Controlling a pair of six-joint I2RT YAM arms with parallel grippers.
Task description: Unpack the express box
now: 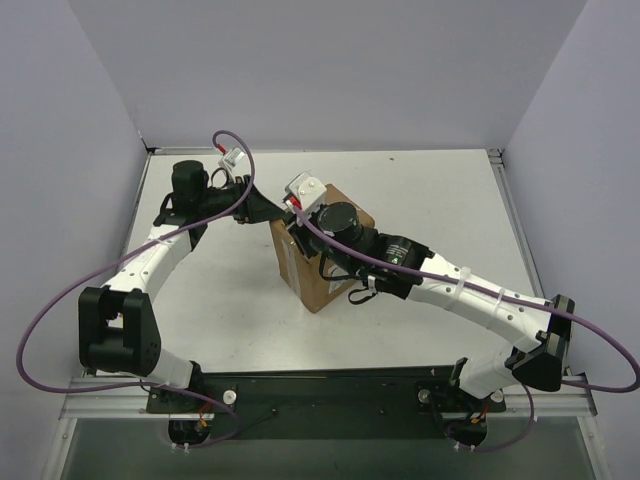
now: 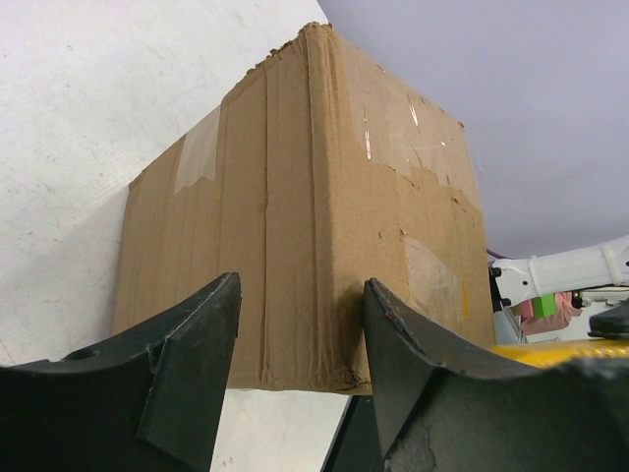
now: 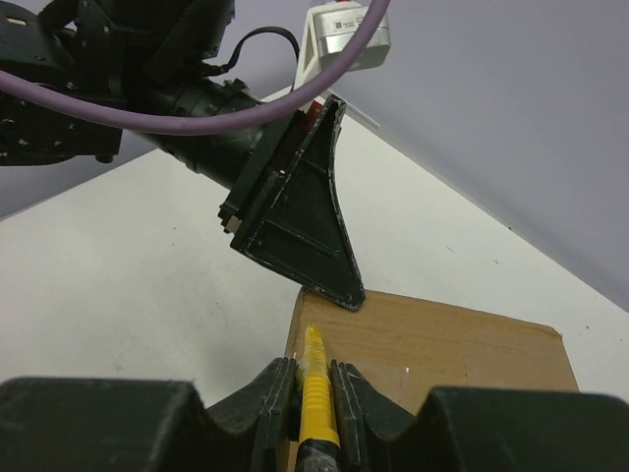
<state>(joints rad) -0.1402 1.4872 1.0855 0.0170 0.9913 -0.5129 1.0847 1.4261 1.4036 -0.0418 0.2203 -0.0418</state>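
The left gripper (image 2: pixel 300 295) has its jaws spread astride a top edge of the express box (image 2: pixel 324 197), which stands in the middle of the table (image 1: pixel 440 190). One of its fingers (image 3: pixel 305 216) tips against the box's top edge. Just right of it, the right gripper (image 3: pixel 314 374) hangs over the box top, pinching a yellow utility knife (image 3: pixel 316 398) that points along the top face toward the left arm. That finger, close ahead of the blade, is likely to stand in the way of a cut
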